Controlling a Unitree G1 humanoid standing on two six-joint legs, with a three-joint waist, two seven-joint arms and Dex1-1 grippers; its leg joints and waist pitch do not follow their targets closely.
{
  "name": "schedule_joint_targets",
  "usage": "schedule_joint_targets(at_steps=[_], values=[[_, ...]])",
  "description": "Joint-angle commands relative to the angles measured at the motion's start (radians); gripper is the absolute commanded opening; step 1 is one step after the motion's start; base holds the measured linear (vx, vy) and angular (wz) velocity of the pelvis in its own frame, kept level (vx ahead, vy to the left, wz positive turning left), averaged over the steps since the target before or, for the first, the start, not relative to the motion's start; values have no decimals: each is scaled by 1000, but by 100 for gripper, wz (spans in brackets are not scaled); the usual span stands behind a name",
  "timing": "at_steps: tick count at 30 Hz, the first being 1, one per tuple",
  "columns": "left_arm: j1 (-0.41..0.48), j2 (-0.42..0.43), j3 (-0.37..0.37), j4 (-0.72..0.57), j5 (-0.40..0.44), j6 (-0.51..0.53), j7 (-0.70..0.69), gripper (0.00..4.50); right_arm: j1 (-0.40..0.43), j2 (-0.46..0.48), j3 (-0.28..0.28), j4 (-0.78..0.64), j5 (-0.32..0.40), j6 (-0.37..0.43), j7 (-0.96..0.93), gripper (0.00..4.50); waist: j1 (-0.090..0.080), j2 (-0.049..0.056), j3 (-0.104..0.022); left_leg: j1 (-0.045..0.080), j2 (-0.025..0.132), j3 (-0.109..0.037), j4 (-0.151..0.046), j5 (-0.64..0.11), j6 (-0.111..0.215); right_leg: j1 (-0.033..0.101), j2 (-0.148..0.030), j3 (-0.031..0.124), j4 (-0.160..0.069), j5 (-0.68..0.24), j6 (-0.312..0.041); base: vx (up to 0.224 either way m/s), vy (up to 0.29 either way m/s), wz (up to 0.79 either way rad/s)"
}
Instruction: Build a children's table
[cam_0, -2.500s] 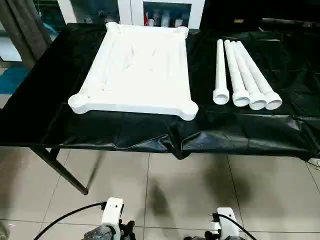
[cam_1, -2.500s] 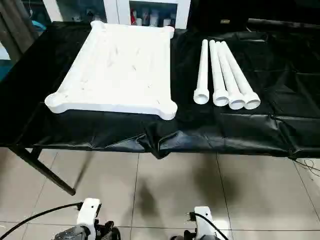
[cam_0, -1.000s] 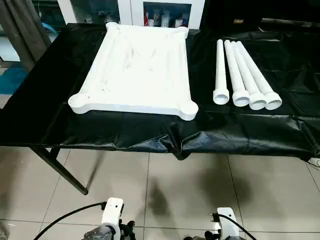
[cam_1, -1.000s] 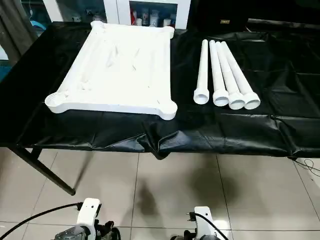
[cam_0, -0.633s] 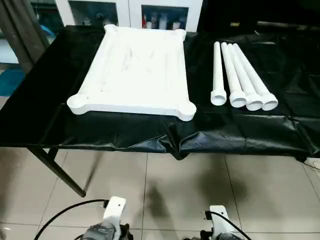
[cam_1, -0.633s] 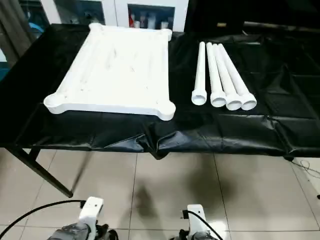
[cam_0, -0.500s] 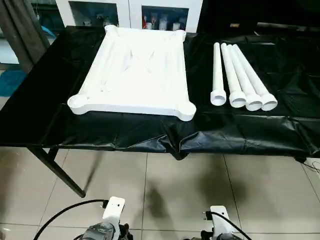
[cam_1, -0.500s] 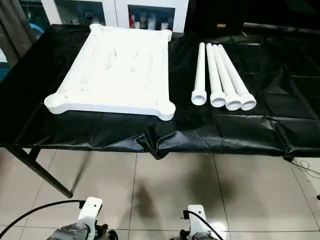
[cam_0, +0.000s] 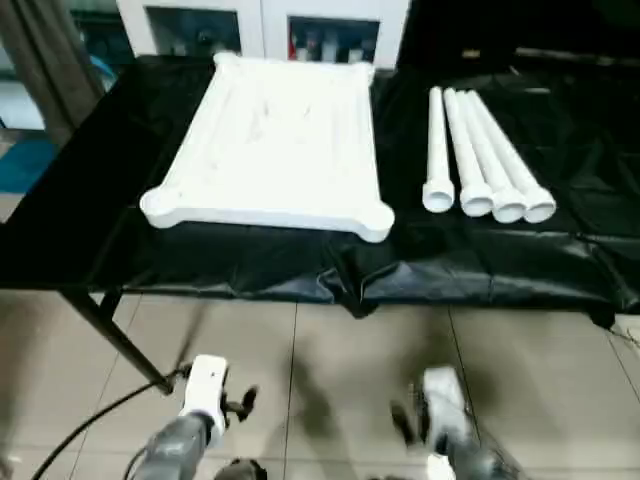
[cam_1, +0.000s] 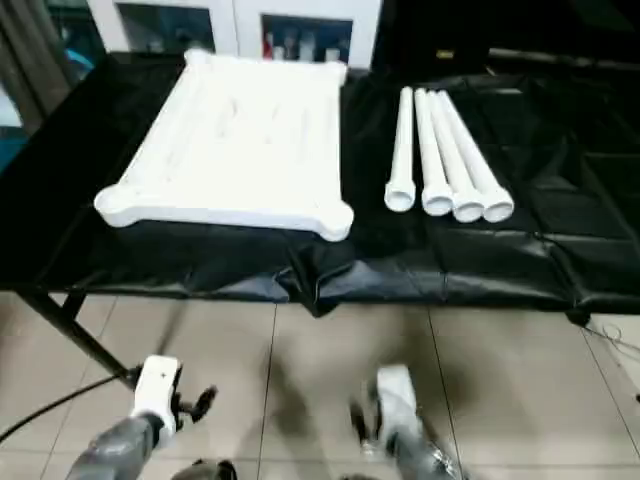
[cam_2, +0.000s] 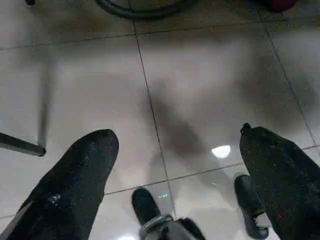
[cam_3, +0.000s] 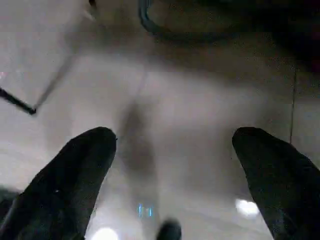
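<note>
The white tabletop (cam_0: 270, 140) lies underside up on the left half of a black-covered table (cam_0: 90, 210). Its rounded corner sockets face me at the near edge. To its right, the white tube legs (cam_0: 478, 150) lie side by side, wide ends toward me. My two forearms hang low in front of the table, over the tiled floor: the left forearm (cam_0: 195, 410) and the right forearm (cam_0: 445, 420). In the wrist views my left gripper (cam_2: 176, 135) and right gripper (cam_3: 175, 135) stand open, with only floor between the black fingers.
A white glass-door cabinet (cam_0: 265, 15) stands behind the table. The black cloth hangs in folds over the near edge (cam_0: 350, 280). A slanted metal table leg (cam_0: 120, 340) reaches the floor at the left. A dark cable (cam_2: 145, 7) lies on the tiles.
Both forearms have come up further into the head views from the bottom edge. The tabletop and the legs lie as before; the camera has shifted slightly.
</note>
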Motion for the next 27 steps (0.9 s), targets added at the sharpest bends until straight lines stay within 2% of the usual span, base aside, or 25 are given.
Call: schedule_joint_targets(at_steps=[1,2,3,4,5,7,8,9,10,12,14,16,17,18,19,20,21,22,23,24,25,26,27], values=[[29,15,-3,-72,3,-23,-12,442,44,-14,-1,-104,24,9,25,425,4,6,-54,29,63,-22,-67,-229,118,24,-51,23,-53,87,-245,0,0,0],[101,31,-4,-216,-14,-21,-25,442,129,-28,9,-324,57,42,36,425,11,10,-51,31,69,-25,-74,-275,105,22,-52,24,-60,31,-232,0,0,0],[144,39,-5,-300,-26,-16,-39,442,180,-37,17,-449,81,65,49,425,13,6,-49,29,70,-25,-75,-281,101,25,-49,25,-61,25,-219,0,0,0],[163,43,-6,-337,-31,-15,-45,442,202,-41,22,-504,92,76,55,425,15,5,-48,28,71,-26,-79,-300,100,22,-45,25,-62,11,-199,0,0,0],[198,46,4,-408,-37,-4,-52,442,245,-47,28,-601,108,93,61,425,14,8,-48,30,68,-25,-80,-317,95,19,-43,25,-65,-16,-195,0,0,0],[215,48,9,-442,-40,-1,-52,442,268,-52,31,-652,115,104,65,425,12,9,-42,35,65,-23,-87,-391,57,8,-41,27,-78,-144,-181,0,0,0],[262,55,25,-540,-44,3,-45,442,337,-67,39,-806,129,141,72,425,10,4,-40,37,63,-25,-89,-442,25,4,-42,30,-87,-248,-162,0,0,0],[285,60,33,-597,-42,4,-34,442,377,-76,40,-897,143,167,80,425,16,4,-41,35,68,-30,-91,-443,10,7,-45,34,-88,-260,-134,0,0,0],[303,65,39,-656,-42,7,-25,442,411,-87,39,-987,171,202,83,425,16,3,-38,34,66,-30,-94,-454,8,5,-39,34,-90,-262,-114,0,0,0],[327,73,61,-825,-63,65,3,442,475,-105,28,-1198,240,309,67,425,21,1,-41,35,64,-31,-94,-471,-2,3,-36,34,-89,-272,-94,0,0,0],[309,74,87,-951,-86,125,28,442,490,-116,22,-1324,284,374,43,425,25,0,-44,37,61,-33,-94,-463,-11,0,-32,32,-87,-267,-83,0,0,0],[272,77,100,-1019,-84,159,44,442,470,-117,13,-1374,310,417,16,425,24,1,-40,39,54,-32,-93,-476,-28,-7,-33,33,-93,-317,-67,0,0,0],[216,78,111,-1064,-95,219,59,442,430,-104,-6,-1401,321,453,-14,425,23,-2,-44,42,53,-32,-90,-481,-37,-7,-33,33,-91,-331,-63,0,0,0],[216,78,111,-1064,-95,219,59,442,430,-104,-6,-1401,321,453,-14,425,23,-2,-44,42,53,-32,-90,-481,-37,-7,-33,33,-91,-331,-63,0,0,0],[160,77,113,-1090,-101,260,69,442,384,-89,-25,-1411,328,492,-44,425,21,-2,-48,41,46,-35,-89,-475,-57,-7,-33,32,-93,-356,-39,0,0,0],[135,74,110,-1089,-87,269,81,442,355,-76,-34,-1393,302,487,-66,425,20,1,-55,43,44,-37,-88,-464,-69,-6,-30,30,-86,-337,-34,0,0,0],[100,66,107,-1090,-69,288,105,442,308,-58,-51,-1364,247,489,-119,425,17,-2,-54,42,44,-36,-88,-463,-74,-8,-28,30,-87,-329,-32,0,0,0],[100,66,107,-1090,-69,288,105,442,308,-58,-51,-1364,247,489,-119,425,15,-2,-63,42,41,-36,-85,-428,-85,-4,-26,28,-79,-280,-37,0,0,0],[91,63,106,-1089,-61,294,113,442,294,-53,-56,-1354,231,488,-137,425,15,-3,-65,39,42,-36,-84,-403,-83,0,-25,27,-76,-241,-37,0,0,0],[58,45,99,-1078,-10,295,161,442,228,-45,-87,-1292,186,474,-204,425,13,-1,-66,35,41,-33,-82,-362,-82,1,-21,26,-71,-165,-40,0,0,0],[51,37,96,-1073,9,288,178,442,207,-49,-98,-1269,181,470,-221,425,10,-3,-74,37,37,-33,-76,-326,-83,8,-21,24,-62,-102,-49,0,0,0],[41,26,87,-1051,44,285,207,442,180,-68,-107,-1235,208,478,-201,425,10,0,-82,37,36,-31,-66,-265,-72,14,-19,22,-54,2,-53,0,0,0],[39,23,83,-1043,50,284,212,442,171,-73,-111,-1226,230,489,-190,425,8,-2,-82,34,32,-29,-59,-224,-51,18,-17,22,-50,82,-55,0,0,0]])
